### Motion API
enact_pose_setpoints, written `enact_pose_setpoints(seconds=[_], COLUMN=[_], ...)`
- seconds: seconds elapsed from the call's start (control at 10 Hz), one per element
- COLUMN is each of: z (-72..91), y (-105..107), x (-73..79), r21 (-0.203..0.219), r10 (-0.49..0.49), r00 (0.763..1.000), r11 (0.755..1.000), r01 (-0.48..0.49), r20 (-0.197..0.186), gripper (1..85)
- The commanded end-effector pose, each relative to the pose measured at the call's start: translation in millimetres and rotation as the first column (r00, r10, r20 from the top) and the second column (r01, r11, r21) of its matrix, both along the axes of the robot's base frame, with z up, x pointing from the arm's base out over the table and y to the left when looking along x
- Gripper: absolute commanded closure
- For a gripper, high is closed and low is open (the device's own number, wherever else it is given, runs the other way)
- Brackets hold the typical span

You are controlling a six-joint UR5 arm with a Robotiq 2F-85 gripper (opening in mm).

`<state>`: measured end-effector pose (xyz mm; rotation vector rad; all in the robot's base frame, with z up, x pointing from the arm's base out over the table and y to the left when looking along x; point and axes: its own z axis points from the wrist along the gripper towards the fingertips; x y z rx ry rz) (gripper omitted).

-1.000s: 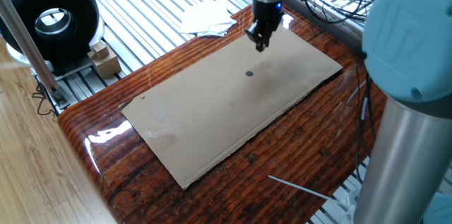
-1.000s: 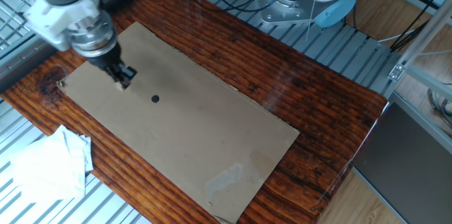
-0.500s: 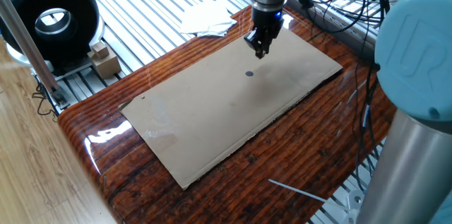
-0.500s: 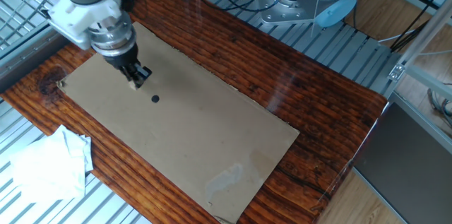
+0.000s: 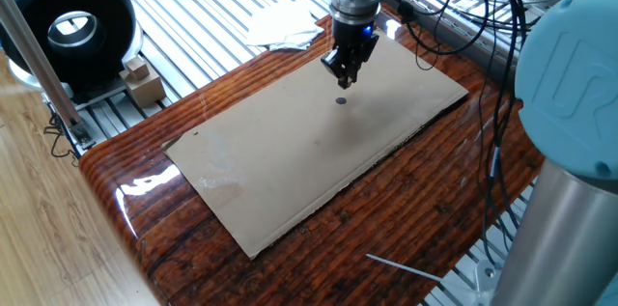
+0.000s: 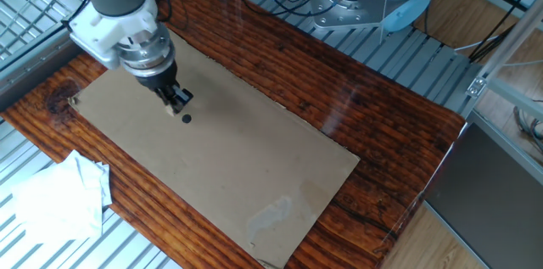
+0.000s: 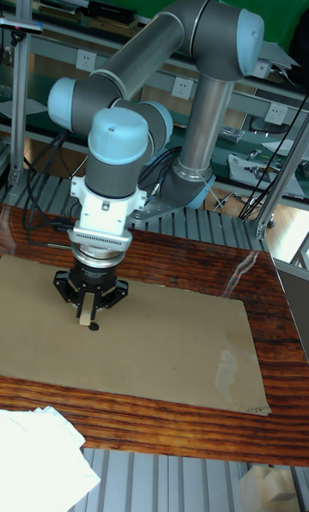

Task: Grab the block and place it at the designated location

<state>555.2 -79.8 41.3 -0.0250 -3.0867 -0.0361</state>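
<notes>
While poised low over the cardboard sheet, tool pointing straight down, fingers drawn narrow, pinched on the block. Long, thin tan block showing between the fingers in the tall fixed view, a sliver of it also at the tips in the other fixed view; hidden behind the fingers in one fixed view. Held off the sheet or just grazing it, impossible to say which.

Right beside the tips, the designated location, a small dark dot on the cardboard, close but not yet covered. Same story from one fixed view: tool a touch above the dot in the picture, still short of it. Dot in the tall fixed view sitting just to the side of the block, nearly touching.

Cardboard lying flat across the glossy dark wooden worktop, a pale smudge toward one end. Off the worktop, on the slatted metal surface, crumpled white paper. Over by the corner in one fixed view, a black ring-shaped device with pale wooden blocks stacked next to it, well apart from the action. Cables trailing behind the arm.
</notes>
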Motion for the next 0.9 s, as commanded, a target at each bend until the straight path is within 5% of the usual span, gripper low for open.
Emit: enact_pose_setpoints(seconds=[0.0, 0.8], z=[-4.5, -12.7], y=[10.7, 12.2], x=[1.6, 0.2], r21=[0.011, -0.019], r10=[-0.024, -0.029], r00=[1.000, 0.999], r11=[1.000, 0.999], r01=[0.024, 0.029], r20=[0.000, 0.030], gripper=[84.7, 84.7])
